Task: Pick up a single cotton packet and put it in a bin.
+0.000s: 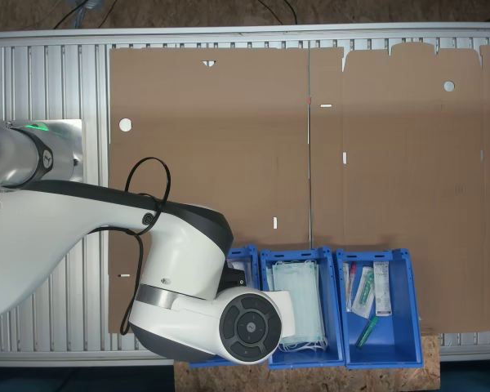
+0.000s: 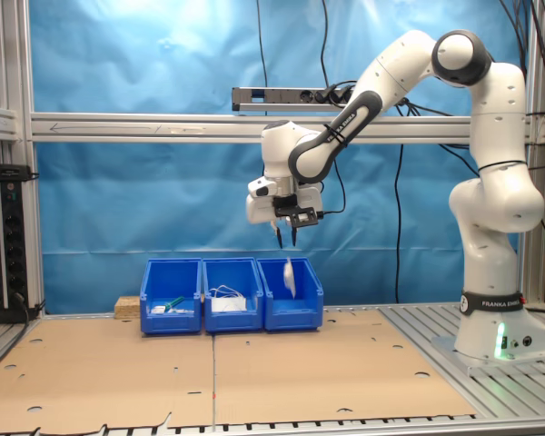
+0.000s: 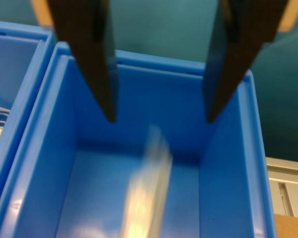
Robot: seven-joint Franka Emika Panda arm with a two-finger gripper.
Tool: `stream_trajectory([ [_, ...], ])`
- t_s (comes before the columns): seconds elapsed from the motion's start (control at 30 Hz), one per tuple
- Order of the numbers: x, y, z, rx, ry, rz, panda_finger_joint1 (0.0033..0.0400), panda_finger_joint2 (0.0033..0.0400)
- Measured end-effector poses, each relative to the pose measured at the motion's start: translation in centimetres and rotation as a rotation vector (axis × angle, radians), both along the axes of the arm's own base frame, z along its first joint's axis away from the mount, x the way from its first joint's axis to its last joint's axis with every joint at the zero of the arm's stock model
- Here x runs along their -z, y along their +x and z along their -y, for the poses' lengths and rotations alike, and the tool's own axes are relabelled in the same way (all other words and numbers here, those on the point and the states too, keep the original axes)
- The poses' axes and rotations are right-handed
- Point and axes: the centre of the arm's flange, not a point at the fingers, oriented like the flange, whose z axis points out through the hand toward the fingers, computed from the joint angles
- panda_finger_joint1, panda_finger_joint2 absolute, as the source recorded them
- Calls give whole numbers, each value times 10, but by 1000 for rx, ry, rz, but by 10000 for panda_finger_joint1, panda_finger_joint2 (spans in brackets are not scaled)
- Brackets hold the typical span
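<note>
Second exterior view: the bin [image 2: 292, 295], rightmost of three, sits below the end effector [image 2: 286, 234], whose jaws stand apart, empty. The cotton packet [image 2: 290, 275] is falling edge-on at the rim; it is dropping between the walls, into the bin.

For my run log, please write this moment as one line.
gripper: open, above bin | packet: falling, blurred, at bin mouth | bin: end of blue row, beside mask bin
</note>
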Motion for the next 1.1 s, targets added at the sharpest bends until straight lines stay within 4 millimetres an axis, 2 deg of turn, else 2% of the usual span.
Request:
stream_trajectory([
  [0.2, 0, 0, 0, -3, 0, -1, 87, 87],
  [0.23, 0, 0, 0, -4, 0, -1, 250, 250],
  [0.4, 0, 0, 0, -5, 1, -1, 250, 250],
  [0.43, 0, 0, 0, -5, 1, -1, 329, 329],
  [0.6, 0, 0, 0, -6, 1, -1, 329, 329],
  [0.63, 0, 0, 0, -6, 1, -1, 384, 384],
  [0.77, 0, 0, 0, -6, 1, -1, 384, 384],
  [0.8, 0, 0, 0, -6, 1, -1, 397, 397],
  [1.1, 0, 0, 0, -7, 1, -2, 397, 397],
])
